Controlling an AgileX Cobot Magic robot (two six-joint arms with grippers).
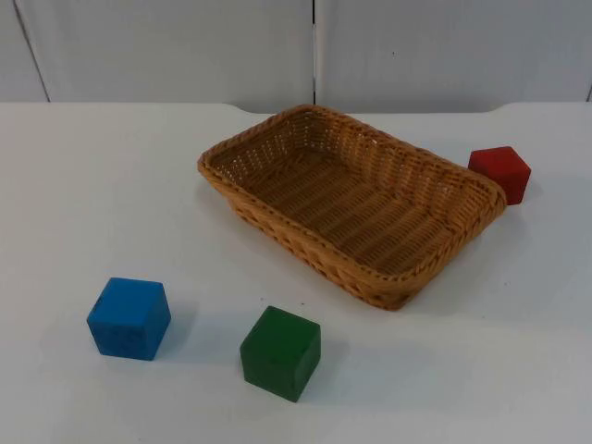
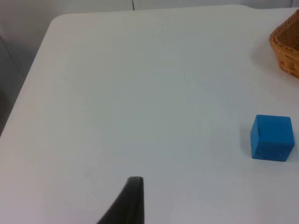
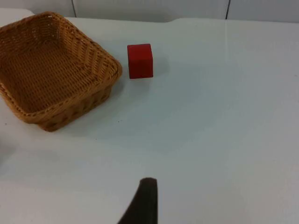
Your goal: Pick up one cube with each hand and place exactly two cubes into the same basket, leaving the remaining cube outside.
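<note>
Wicker basket [image 1: 356,199] sat empty mid-bench, red cube [image 1: 500,173] just beside its right end, blue cube [image 1: 129,317] and green cube [image 1: 280,352] near the front edge. Could not tell whether left claw [image 2: 133,196] or right claw [image 3: 145,198] stood apart or together. Risked nudging the basket when reaching for red, or dropping a third cube in.

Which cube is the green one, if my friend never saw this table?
Start at the wicker basket in the middle of the white table. On its near side sit two cubes. The green cube is the one nearer the basket's corner, right of the blue cube.

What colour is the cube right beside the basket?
Red cube, seen best in the right wrist view, beside the basket.
</note>
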